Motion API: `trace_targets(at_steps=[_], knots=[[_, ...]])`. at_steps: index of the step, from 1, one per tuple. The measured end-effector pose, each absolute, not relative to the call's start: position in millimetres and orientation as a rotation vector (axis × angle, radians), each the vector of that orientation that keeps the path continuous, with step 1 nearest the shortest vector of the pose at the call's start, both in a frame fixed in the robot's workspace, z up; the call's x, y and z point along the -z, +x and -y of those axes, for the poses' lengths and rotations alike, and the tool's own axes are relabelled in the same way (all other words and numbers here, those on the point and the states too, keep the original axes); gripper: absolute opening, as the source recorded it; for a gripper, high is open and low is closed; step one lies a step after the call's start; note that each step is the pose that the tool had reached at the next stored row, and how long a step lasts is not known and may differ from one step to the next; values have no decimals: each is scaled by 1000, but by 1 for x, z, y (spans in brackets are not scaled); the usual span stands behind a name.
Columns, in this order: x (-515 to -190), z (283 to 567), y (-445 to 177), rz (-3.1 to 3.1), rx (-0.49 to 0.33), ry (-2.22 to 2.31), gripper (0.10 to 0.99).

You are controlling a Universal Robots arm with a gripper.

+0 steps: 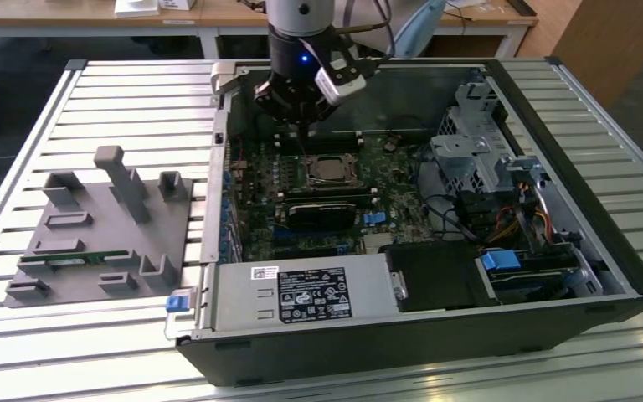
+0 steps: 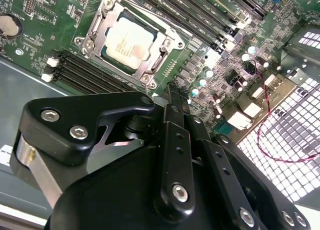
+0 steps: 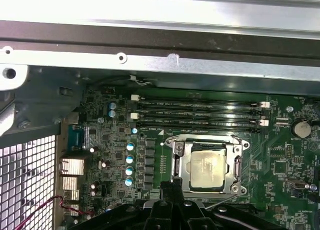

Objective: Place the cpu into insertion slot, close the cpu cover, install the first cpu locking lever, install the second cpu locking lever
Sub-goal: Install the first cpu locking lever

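In both wrist views the cpu (image 2: 125, 43) (image 3: 207, 169) sits framed by the cpu cover (image 2: 96, 35) (image 3: 178, 162), with the gripper (image 2: 173, 92) (image 3: 169, 186) near it, fingers together. The exterior view adds a grey fixture (image 1: 98, 226), well apart.

Cpu (image 3: 207, 170) seated under lowered cpu cover (image 3: 181, 162); pincer (image 3: 172, 186) just beside.

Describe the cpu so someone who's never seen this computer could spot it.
Inside the open computer case, find the green motherboard. Beside its long black memory slots sits the silvery cpu cover; the cpu is the dull silver-grey square in its window, not long and black.
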State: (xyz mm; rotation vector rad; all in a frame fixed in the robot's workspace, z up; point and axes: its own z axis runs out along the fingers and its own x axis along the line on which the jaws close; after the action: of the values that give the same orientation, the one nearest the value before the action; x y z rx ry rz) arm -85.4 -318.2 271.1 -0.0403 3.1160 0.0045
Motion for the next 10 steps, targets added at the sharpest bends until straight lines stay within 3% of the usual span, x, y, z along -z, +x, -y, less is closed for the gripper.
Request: trace_targets(at_steps=[10], knots=[[-271,318,-87,-3116,-4,-40,106]])
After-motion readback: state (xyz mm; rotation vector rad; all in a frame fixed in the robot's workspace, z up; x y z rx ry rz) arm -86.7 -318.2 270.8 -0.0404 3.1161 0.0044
